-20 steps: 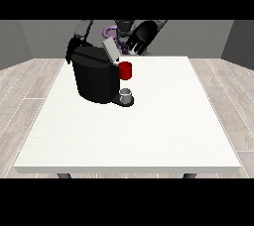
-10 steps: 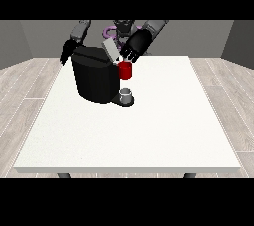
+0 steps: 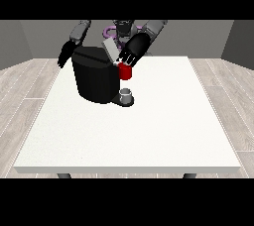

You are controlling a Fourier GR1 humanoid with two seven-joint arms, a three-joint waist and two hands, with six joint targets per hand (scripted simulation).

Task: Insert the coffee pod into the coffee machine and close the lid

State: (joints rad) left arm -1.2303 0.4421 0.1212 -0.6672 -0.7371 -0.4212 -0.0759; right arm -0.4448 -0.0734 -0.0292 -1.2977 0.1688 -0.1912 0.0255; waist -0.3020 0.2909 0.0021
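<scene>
Coffee machine (image 3: 97, 79) blocks the robot's lower torso and part of the far desk (image 3: 149, 136) edge. Hand at the view's left (image 3: 65, 54) sits partly behind the machine; its fingers too small to read. Hand at the view's right (image 3: 133, 51) covers the top of the red thing at the machine (image 3: 125, 72) and part of the raised lid (image 3: 110, 49). Pod slot not visible. Small grey thing (image 3: 127, 93) at the machine's base, can't tell what it is. Desk legs mostly hidden under the top.
</scene>
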